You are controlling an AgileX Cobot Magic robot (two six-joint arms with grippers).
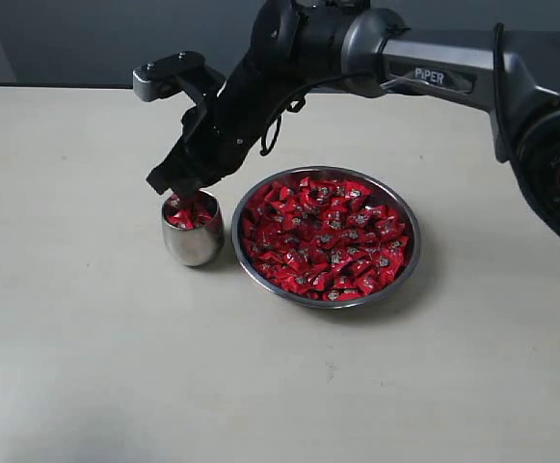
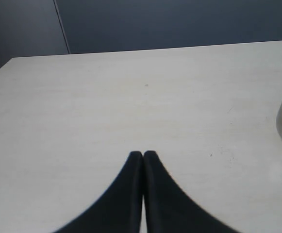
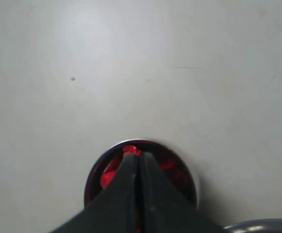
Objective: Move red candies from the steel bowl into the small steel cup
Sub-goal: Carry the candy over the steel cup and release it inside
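Hovering over the small steel cup (image 1: 193,241), just beside the steel bowl (image 1: 326,304) of red candies (image 1: 326,236), our right gripper (image 1: 176,190) had its jaws pressed together, perhaps pinching one. We judged the drop was due: spread, then return.

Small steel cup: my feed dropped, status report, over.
Left gripper shut, idle over table. Right gripper shut, tips over small steel cup. Red candies in cup; steel bowl loaded. Nothing in the way.

right arm (image 1: 453,60): grey-black shell | white PIPER lettering (image 1: 430,74) | black cable (image 1: 276,123) | black tapered gripper (image 3: 136,157)
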